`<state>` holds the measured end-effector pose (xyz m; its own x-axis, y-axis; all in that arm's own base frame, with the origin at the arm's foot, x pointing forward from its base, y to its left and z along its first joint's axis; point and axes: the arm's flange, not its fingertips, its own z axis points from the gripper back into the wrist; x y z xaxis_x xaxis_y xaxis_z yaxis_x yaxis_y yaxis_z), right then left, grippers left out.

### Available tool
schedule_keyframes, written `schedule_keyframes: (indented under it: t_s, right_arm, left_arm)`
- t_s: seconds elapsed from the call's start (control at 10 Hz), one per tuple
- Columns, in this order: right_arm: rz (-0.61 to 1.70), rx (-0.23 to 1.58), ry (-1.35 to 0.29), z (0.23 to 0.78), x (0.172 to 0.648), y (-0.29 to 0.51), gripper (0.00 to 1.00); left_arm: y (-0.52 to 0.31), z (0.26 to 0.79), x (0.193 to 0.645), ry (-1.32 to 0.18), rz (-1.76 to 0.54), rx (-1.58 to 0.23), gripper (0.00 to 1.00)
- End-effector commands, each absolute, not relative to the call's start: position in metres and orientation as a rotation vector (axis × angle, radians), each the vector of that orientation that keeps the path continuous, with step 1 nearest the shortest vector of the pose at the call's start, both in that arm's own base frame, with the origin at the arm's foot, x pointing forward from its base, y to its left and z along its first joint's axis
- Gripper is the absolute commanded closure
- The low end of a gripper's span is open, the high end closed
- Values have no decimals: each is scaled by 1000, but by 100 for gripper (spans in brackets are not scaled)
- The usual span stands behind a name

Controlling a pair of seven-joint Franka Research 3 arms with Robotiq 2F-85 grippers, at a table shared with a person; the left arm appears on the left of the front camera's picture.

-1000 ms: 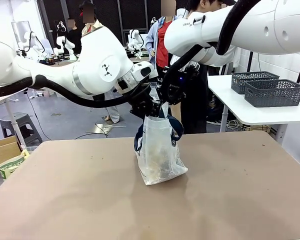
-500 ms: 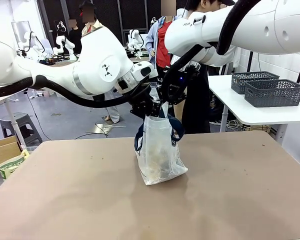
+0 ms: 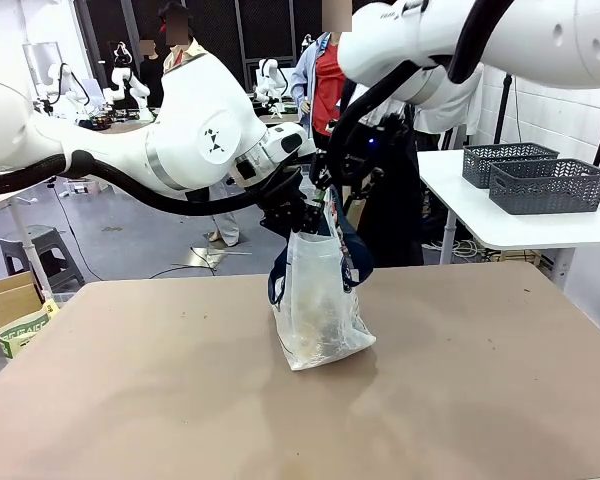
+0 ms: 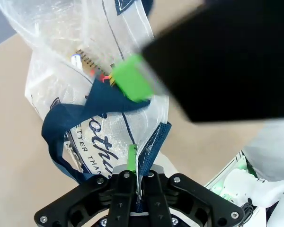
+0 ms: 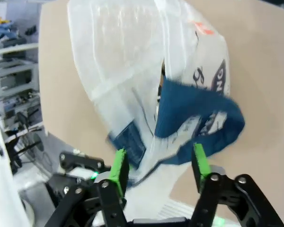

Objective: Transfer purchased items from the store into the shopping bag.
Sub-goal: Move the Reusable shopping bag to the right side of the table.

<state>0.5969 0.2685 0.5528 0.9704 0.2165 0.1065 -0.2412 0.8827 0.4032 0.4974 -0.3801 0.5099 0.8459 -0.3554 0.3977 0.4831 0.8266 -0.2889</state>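
The shopping bag [image 3: 315, 300], whitish film with navy handles, stands mid-table. My left gripper [image 3: 302, 222] is shut on the bag's rim beside a handle's base, its fingers [image 4: 132, 158] pinching film and strap. Just above the bag's mouth, my right gripper [image 3: 332, 195] is open, its green pads [image 5: 118, 165] spread apart. The loose navy handle [image 5: 199, 118] hangs blurred beyond them, and I cannot tell if it touches them. Purchased items [image 3: 318, 322] show tan and yellowish through the film, and a spiral-edged one [image 4: 85, 59] sits near the top. The store is out of view.
Two dark grey lattice baskets [image 3: 548, 185] stand on a white side table [image 3: 460, 205] at the right, off my table. A person [image 3: 325, 85] stands behind the bag. The brown tabletop [image 3: 130, 380] lies bare around the bag.
My right gripper has opened, letting go of the bag, and lifted up and slightly right. The loose navy handle still hangs near that gripper. My left gripper holds as before.
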Motion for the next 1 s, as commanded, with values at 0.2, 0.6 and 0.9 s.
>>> schedule_keyframes:
  t_s: [0.2,0.6,0.9]
  right_arm:
    - [514,460,-62,560,584,182,0]
    - [963,459,-97,572,539,139,0]
    - [1272,464,-256,582,531,105,0]
  left_arm:
    - [-379,510,496,-340,-445,-403,100]
    - [-379,510,496,-340,-445,-403,100]
    - [-379,510,496,-340,-445,-403,100]
